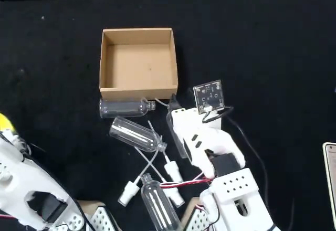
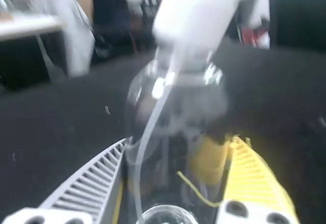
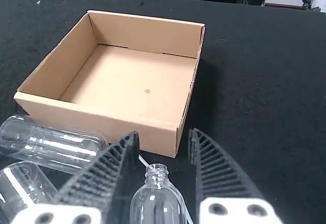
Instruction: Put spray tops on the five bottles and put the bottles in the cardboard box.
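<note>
1. Straddling an uncapped clear plastic bottle (image 3: 153, 203), the right gripper (image 3: 164, 137) has its black ribbed jaws apart, one on each side of the body with a gap at either side. The bottle's bare neck points at the open brown cardboard box (image 3: 188, 35), just short of its front wall. This looks like lining up for a grasp.
2. The left gripper (image 2: 178, 147), with one grey and one yellow jaw, is opening around a second clear bottle (image 2: 173, 102) close to the table. A white spray top (image 2: 198, 10) sits at its far end and a thin tube runs down inside. Blur hides whether the top is fully seated.
3. Three more clear bottles (image 1: 123, 107) lie on their sides on the black table cover (image 1: 262, 58), between box and arms, and their necks look bare.
4. Loose white spray tops (image 1: 173, 172) with dip tubes lie among them, close at hand for fitting.
5. No bottle is in the box yet, so I judge the task to be at an early stage.
</note>
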